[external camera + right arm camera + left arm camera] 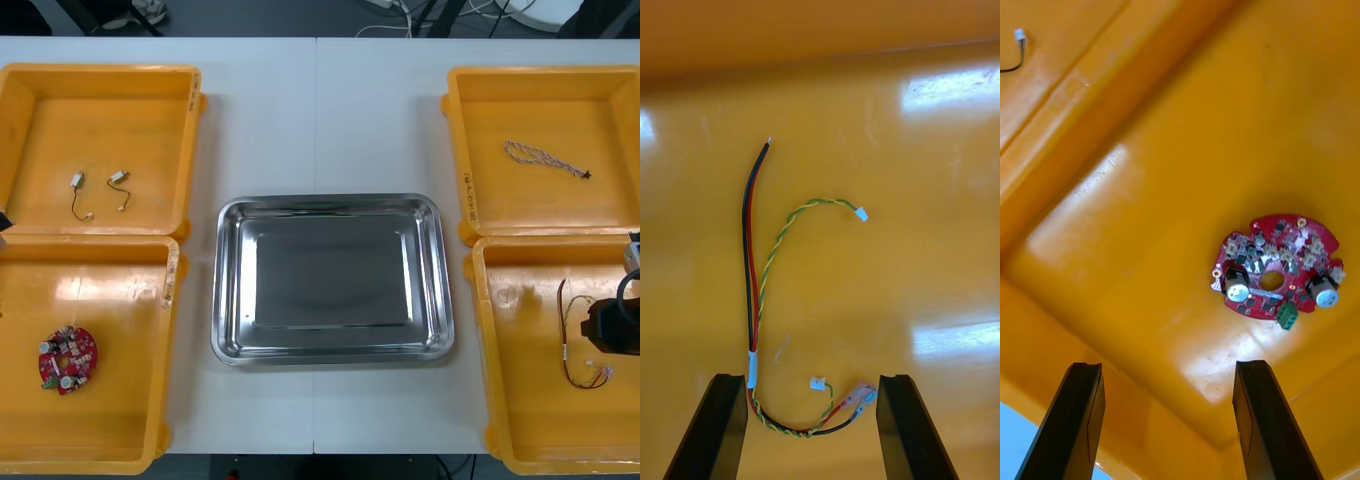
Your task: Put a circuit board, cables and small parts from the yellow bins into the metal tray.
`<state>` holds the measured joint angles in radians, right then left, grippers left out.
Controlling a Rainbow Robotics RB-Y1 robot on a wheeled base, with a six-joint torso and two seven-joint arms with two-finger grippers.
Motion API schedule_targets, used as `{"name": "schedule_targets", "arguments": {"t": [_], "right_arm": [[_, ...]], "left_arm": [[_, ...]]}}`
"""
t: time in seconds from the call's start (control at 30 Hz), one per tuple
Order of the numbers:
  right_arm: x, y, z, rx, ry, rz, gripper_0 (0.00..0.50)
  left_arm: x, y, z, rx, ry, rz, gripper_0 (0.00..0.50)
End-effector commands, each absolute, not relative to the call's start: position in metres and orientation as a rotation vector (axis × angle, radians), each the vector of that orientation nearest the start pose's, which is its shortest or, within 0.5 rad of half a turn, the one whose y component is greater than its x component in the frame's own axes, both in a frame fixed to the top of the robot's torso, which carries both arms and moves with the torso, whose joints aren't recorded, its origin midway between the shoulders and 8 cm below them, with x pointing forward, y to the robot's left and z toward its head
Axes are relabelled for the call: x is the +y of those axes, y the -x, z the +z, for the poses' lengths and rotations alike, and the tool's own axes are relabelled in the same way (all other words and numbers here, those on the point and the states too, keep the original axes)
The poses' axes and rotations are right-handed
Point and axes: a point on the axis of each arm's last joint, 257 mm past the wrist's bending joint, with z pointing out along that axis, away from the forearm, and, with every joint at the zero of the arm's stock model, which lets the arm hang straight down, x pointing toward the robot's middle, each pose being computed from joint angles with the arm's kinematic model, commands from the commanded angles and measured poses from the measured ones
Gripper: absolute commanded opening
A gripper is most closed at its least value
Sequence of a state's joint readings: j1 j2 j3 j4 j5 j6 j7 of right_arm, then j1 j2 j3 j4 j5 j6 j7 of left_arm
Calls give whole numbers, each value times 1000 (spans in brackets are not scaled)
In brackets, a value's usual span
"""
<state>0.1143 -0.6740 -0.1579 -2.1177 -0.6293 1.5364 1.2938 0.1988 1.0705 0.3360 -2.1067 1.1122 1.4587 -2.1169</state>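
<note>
The metal tray (pixel 330 282) lies bare and shiny in the table's middle. A round red circuit board (pixel 67 359) rests in the near left yellow bin (pixel 172 300); in the left wrist view the circuit board (pixel 1276 274) lies beyond my open left gripper (pixel 1169 424), toward one finger's side. A red and yellow cable (pixel 573 345) lies in the near right bin (pixel 478 330). My right gripper (pixel 612 326) hovers over it, open (pixel 811 429), and the cable's (pixel 752 300) looped end lies between the fingertips (pixel 719 420).
The far left bin (pixel 190 150) holds two small metal parts (pixel 76 184) (pixel 119 180) with short black leads. A twisted blue and white cable (pixel 545 158) lies in the far right bin (pixel 455 150). Bare table surrounds the tray.
</note>
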Motion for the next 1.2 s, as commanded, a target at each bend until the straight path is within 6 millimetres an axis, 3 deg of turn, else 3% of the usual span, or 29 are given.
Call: {"name": "schedule_targets", "arguments": {"t": [0.03, 0.2, 0.4, 0.93, 1.17, 1.2], "right_arm": [[-356, -354, -297, 2677, -120, 0, 500], [-345, -354, -304, 2673, -155, 26, 500], [-345, -346, -312, 2688, -174, 31, 500], [-345, -341, -320, 2684, -179, 31, 500], [-345, -341, -320, 2684, -179, 31, 500], [-341, -337, -329, 2702, -190, 49, 500]], "left_arm": [[429, -333, -205, 2457, -1173, 254, 500], [427, -323, -216, 2424, -1259, 245, 500], [419, -315, -232, 2372, -1375, 232, 500], [401, -301, -272, 2336, -1507, 204, 500], [402, -296, -291, 2325, -1543, 243, 500], [400, -295, -294, 2323, -1547, 239, 500]]}}
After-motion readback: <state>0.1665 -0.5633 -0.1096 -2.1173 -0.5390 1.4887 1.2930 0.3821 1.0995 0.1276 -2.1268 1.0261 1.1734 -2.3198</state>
